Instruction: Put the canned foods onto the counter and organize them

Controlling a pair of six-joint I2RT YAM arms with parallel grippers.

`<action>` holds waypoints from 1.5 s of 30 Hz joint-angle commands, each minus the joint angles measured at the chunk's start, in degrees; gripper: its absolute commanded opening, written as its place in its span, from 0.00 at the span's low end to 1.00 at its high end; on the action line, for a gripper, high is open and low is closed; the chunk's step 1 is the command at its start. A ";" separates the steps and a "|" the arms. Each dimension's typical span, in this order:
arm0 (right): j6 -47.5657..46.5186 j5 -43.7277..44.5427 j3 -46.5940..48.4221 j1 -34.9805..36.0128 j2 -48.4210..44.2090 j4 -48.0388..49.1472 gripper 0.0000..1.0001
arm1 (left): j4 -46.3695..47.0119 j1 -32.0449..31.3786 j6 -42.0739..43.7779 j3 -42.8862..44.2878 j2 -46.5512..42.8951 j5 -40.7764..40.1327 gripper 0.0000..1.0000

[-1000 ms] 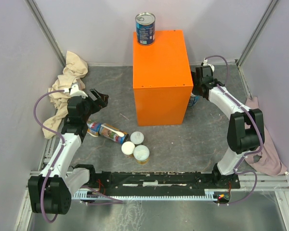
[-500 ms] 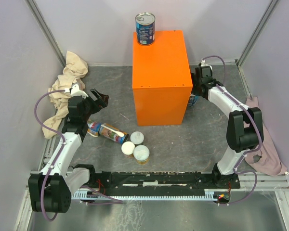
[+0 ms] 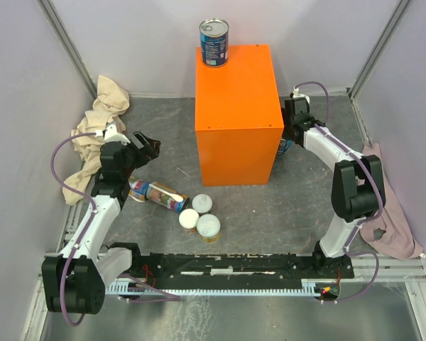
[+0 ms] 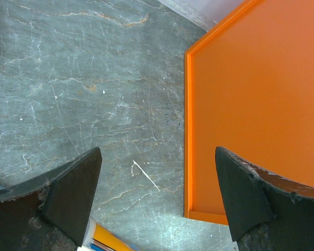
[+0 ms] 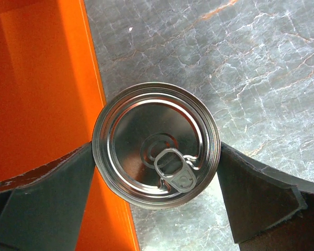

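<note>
Looking down, the right wrist view alone shows the right gripper [image 5: 157, 152] spread wide around a silver-topped can [image 5: 146, 130] beside the counter [image 5: 36, 78]. The left gripper [image 4: 157, 151] is open and empty. Compared with a second ago, the right arm [image 3: 326, 145] sits slightly further left.

Spread claw [image 5: 156, 150] straddles silver-topped can [image 5: 146, 125], pull tab [image 5: 174, 170] up, just beside orange counter [image 5: 36, 78]

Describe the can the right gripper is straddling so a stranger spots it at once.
Find the big orange box; on the floor close by its right side stands one upright can, between the right gripper's open fingers. Its silver pull-tab top shows, and it is the only can on that side: the other floor cans sit front-left of the box, a blue can on top.
</note>
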 commanded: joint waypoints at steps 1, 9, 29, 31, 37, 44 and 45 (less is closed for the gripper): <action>-1.01 3.70 1.56 0.54 2.76 3.42 1.00 | 3.39 0.37 -1.23 0.16 -0.02 0.89 0.95; -0.85 7.26 -0.26 0.53 5.19 7.20 1.00 | 3.39 0.30 -1.14 0.15 0.04 0.82 0.95; -1.99 15.53 1.13 -0.19 7.98 8.85 1.00 | 3.39 0.36 -1.41 -0.19 -0.01 0.97 0.94; -2.04 15.62 1.57 -0.24 8.38 8.74 1.00 | 3.39 0.37 -1.36 0.02 0.02 0.98 0.94; -2.15 16.44 3.91 -0.43 9.79 7.12 1.00 | 3.65 0.37 -1.41 0.10 0.30 1.23 0.94; -3.42 16.17 4.84 -0.67 9.52 8.08 0.92 | 3.57 0.28 -1.41 -0.01 0.37 1.07 0.94; -3.81 15.17 4.62 -0.92 9.35 8.64 0.83 | 3.57 0.36 -1.41 -0.09 0.38 1.05 0.94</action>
